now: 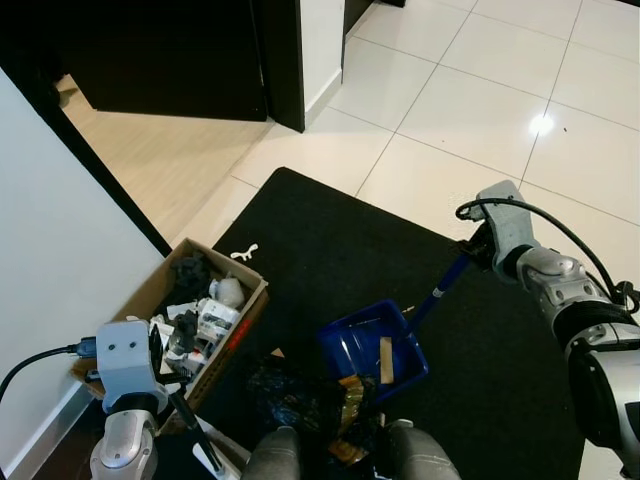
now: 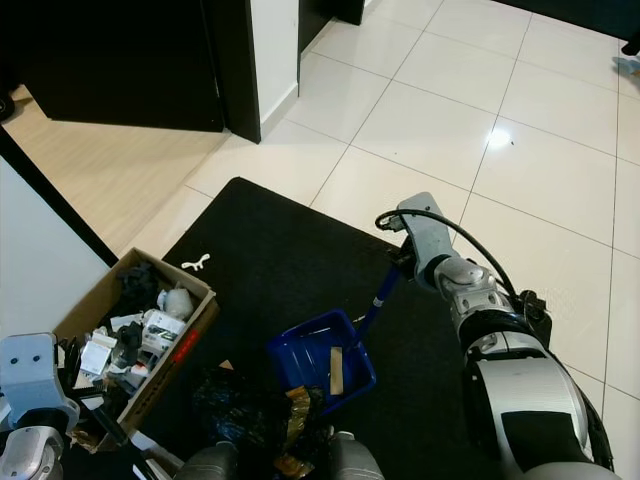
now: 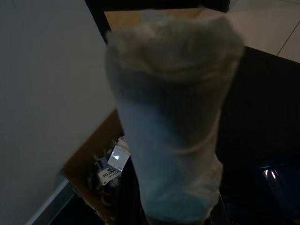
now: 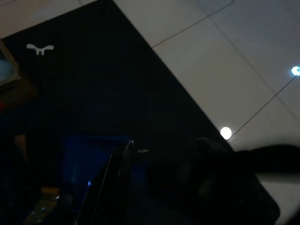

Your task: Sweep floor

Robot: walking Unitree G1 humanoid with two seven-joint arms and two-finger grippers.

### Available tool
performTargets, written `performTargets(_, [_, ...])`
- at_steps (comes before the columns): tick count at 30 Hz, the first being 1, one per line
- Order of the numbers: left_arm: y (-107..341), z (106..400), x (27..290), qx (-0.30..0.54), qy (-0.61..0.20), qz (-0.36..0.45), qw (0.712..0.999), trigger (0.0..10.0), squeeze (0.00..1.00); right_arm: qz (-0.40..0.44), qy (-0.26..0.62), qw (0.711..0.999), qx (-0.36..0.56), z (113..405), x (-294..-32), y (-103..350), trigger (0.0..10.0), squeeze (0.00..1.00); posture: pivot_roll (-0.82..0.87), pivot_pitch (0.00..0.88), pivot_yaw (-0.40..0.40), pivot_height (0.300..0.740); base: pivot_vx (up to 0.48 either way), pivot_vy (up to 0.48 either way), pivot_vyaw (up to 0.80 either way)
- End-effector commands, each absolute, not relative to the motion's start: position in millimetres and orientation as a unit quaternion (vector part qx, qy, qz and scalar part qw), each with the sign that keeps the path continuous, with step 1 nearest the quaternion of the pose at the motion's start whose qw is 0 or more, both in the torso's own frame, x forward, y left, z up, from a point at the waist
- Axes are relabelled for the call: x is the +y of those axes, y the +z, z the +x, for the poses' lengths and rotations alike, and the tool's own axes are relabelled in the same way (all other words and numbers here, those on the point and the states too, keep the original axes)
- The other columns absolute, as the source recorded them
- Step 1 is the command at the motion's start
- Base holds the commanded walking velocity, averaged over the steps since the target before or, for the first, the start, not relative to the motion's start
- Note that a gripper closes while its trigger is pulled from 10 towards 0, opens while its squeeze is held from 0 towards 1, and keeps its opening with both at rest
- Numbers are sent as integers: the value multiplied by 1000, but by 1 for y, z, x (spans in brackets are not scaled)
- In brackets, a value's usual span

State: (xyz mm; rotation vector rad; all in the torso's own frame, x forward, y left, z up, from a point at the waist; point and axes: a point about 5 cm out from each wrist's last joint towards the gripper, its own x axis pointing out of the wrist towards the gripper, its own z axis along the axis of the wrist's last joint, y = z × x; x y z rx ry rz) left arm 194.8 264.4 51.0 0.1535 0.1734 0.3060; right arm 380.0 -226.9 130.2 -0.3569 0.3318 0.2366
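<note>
Home entryway or hall: glossy white floor tiles (image 1: 480,110), black mat (image 1: 330,260), dark door (image 1: 160,55), wood flooring (image 1: 150,150), cardboard box of clutter (image 1: 190,310).

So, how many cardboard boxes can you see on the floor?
1. The cardboard box stands at the left edge of the black mat, against the white wall, filled with small items. Others may be out of view.
</note>
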Motion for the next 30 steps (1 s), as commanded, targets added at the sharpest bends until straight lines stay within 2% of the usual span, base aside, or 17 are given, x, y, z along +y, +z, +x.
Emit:
performTargets(1, [27,175,269,160,170,84,969,10000,0,-177,108,965,163,379,-233,131,10000,0,365,241,-48,740,0,0,0])
performTargets(14, [24,176,266,165,171,79,968,10000,0,-123,125,964,201,372,-233,116,10000,0,359,236,-53,740,0,0,0])
performTargets(15, [24,176,266,165,171,79,968,10000,0,-119,126,964,202,372,-233,116,7373,0,359,233,-53,740,0,0,0])
performTargets(17, [24,177,266,165,171,79,968,10000,0,-117,127,964,201,372,-233,116,7373,0,359,233,-53,740,0,0,0])
performTargets(18, [25,178,265,164,171,79,968,10000,0,-104,129,966,198,372,-232,117,0,0,359,229,-57,740,0,0,0])
performTargets(30, [23,182,262,161,177,71,968,10000,0,-78,148,970,177,375,-227,123,0,0,342,216,-78,740,0,0,0])
